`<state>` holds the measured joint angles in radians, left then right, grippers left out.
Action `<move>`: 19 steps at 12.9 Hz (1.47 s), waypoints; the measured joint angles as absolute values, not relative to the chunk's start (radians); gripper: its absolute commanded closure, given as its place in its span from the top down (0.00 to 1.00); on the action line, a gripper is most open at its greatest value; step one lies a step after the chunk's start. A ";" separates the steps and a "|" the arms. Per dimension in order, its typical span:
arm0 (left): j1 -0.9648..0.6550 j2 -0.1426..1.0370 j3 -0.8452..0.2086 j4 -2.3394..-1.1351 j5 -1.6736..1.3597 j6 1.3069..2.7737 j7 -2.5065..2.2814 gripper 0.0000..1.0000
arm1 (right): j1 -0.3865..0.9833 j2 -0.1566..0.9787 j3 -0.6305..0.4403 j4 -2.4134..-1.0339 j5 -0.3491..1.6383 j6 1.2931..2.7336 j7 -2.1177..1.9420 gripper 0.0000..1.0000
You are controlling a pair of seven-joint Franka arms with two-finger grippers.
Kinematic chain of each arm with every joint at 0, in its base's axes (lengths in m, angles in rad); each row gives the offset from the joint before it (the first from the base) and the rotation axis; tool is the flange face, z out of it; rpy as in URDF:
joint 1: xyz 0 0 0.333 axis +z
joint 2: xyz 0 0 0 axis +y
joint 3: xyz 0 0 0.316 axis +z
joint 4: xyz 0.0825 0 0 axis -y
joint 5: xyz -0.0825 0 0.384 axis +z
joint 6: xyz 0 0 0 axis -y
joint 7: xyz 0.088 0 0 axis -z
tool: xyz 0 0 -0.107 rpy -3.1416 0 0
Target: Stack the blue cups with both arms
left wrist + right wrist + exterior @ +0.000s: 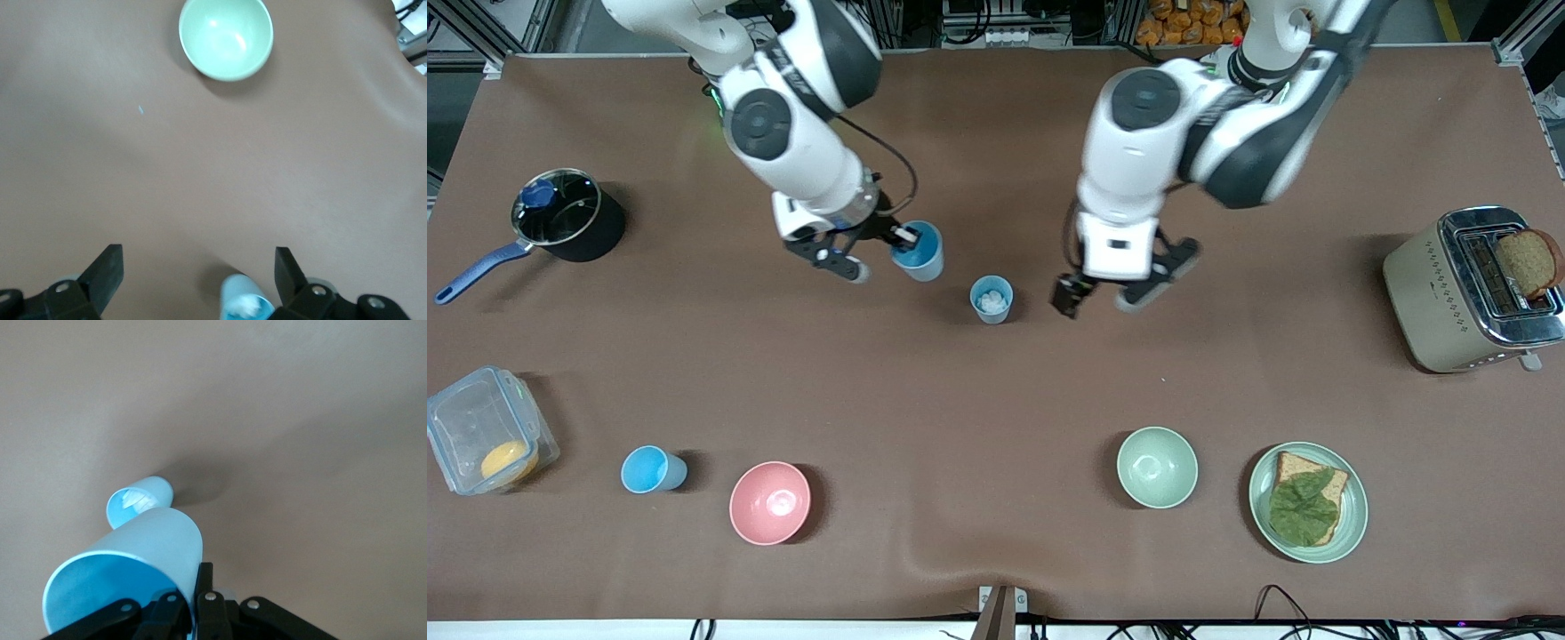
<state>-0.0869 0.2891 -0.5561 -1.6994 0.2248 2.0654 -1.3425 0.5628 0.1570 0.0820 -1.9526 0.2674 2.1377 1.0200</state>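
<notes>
My right gripper [903, 238] is shut on the rim wall of a light-blue cup [919, 251] and holds it tilted above the table; the wrist view shows the wall pinched between the fingers [200, 587] and the held cup [133, 567] close up. A second blue cup [991, 299] stands upright mid-table with something white inside, beside the held one; it also shows in the right wrist view [137, 501] and the left wrist view [243, 303]. My left gripper [1116, 298] is open and empty, high beside that cup, jaws wide [199, 273]. A third blue cup [652, 469] stands near the front camera.
A pink bowl [770, 502] and pale green bowl [1157, 467] sit near the front camera. A green plate [1352, 520] holds bread and lettuce. A toaster [1467, 289] stands at the left arm's end. A pot [567, 216] and a clear container [485, 429] stand at the right arm's end.
</notes>
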 measured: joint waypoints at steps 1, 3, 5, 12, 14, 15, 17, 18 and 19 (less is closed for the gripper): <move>-0.022 0.271 -0.556 -1.699 0.179 2.042 -1.216 1.00 | 0.590 0.183 0.082 -1.953 0.267 2.179 1.048 0.00; 0.083 0.245 -0.555 -1.699 0.139 1.983 -1.005 1.00 | 0.624 0.237 0.082 -1.940 0.267 2.235 1.085 0.00; 0.137 0.227 -0.555 -1.699 0.134 1.934 -0.876 1.00 | 0.633 0.280 0.081 -1.908 0.267 2.244 1.093 0.00; 0.212 0.161 -0.555 -1.553 0.134 1.623 -0.737 1.00 | 0.688 0.380 0.080 -1.877 0.251 2.336 1.147 0.00; 0.228 0.136 -0.548 -1.494 0.133 1.551 -0.679 1.00 | 0.695 0.398 0.080 -1.874 0.246 2.343 1.153 0.00; 0.228 0.118 -0.528 -1.487 0.133 1.540 -0.618 1.00 | 0.695 0.403 0.078 -1.872 0.242 2.343 1.153 0.00; 0.202 0.092 -0.450 -1.489 0.133 1.509 -0.461 1.00 | 0.700 0.411 0.078 -1.871 0.229 2.343 1.153 0.00; 0.159 0.087 -0.382 -1.493 0.128 1.504 -0.411 1.00 | 0.703 0.413 0.078 -1.870 0.227 2.345 1.153 0.00; 0.095 0.087 -0.297 -1.496 0.113 1.503 -0.383 1.00 | 0.705 0.416 0.078 -1.869 0.226 2.351 1.154 0.00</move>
<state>0.0951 0.0868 -0.2970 -1.4962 0.1135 1.5026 -0.3833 0.7050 0.4164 0.0782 -1.8690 0.2256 2.3508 1.1539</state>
